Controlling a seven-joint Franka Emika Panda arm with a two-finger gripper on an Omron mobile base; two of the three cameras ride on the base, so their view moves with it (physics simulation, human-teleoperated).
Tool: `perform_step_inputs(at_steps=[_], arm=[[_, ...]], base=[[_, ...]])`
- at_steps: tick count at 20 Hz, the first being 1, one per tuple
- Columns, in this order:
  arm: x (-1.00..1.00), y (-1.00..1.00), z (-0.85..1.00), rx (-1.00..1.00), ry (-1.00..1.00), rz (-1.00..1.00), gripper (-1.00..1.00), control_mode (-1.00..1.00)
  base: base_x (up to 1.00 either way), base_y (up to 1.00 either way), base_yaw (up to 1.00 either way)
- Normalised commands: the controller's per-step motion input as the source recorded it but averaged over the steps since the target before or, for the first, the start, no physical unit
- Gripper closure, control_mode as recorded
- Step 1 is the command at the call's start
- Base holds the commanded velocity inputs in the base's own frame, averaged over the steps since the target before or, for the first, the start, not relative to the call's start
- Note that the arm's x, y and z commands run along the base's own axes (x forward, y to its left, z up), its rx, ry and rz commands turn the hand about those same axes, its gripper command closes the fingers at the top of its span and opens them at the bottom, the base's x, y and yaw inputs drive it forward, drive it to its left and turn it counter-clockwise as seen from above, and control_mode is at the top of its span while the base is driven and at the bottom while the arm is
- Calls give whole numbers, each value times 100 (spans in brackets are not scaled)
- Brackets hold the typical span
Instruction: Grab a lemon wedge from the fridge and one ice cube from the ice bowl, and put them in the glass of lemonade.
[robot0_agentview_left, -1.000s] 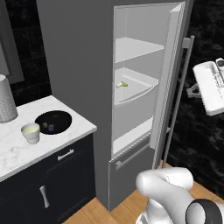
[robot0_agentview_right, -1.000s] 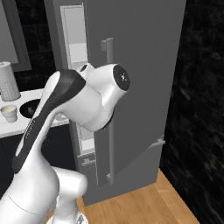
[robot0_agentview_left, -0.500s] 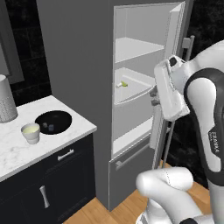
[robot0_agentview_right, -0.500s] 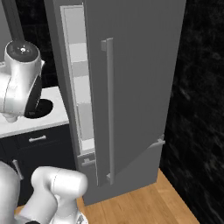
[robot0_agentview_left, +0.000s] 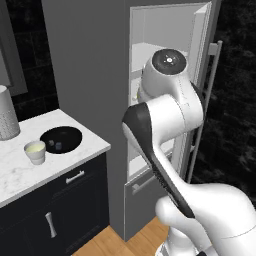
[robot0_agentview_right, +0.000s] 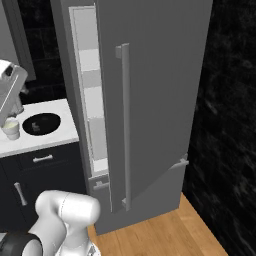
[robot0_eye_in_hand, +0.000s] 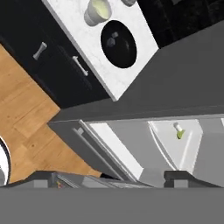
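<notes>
My gripper (robot0_eye_in_hand: 111, 178) is open, its two dark fingertips (robot0_eye_in_hand: 43, 177) wide apart with nothing between them. It hangs in front of the open fridge (robot0_agentview_left: 85, 75), looking down at it. The lemon wedge (robot0_eye_in_hand: 178, 131), tiny and pale with a yellow-green end, lies on a white fridge shelf (robot0_eye_in_hand: 194, 144), apart from the fingers. On the marble counter sits the black ice bowl (robot0_eye_in_hand: 119, 43) with ice cubes (robot0_eye_in_hand: 113, 38), and beside it the glass of lemonade (robot0_eye_in_hand: 98, 11). Both stand left of the fridge: ice bowl (robot0_agentview_left: 60, 139), glass of lemonade (robot0_agentview_left: 36, 151). My arm hides the shelves in the left base view.
The fridge door (robot0_agentview_right: 160, 75) stands swung open to the right, its long bar handle (robot0_agentview_right: 125, 125) facing outward. A tall perforated cylinder (robot0_agentview_left: 6, 120) stands at the counter's back left. Dark navy cabinets (robot0_agentview_left: 55, 215) sit under the counter, above a wooden floor (robot0_agentview_right: 165, 230).
The arm has swung from beside the door handle on the right to the front of the fridge opening. The jaws have gone from shut to wide open.
</notes>
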Motion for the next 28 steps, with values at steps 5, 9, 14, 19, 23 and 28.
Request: perform_step_inputs(at_steps=[5,9,14,19,23,28], arm=[[8,-5,-2,-9,-14,-9,-100,-100],[24,-40,-37,0,-34,0,-100,-100],[52,-53,-49,-3,-29,-12,-100,-100],[53,-31,-4,-11,-3,-38,-100,-100],[13,-7,12,-4,2,-46,-100,-100],[48,-2,-4,-7,3,-49,-100,-100]], base=[[0,0,0],[0,0,0],[0,0,0],[0,0,0],[0,0,0],[0,0,0]])
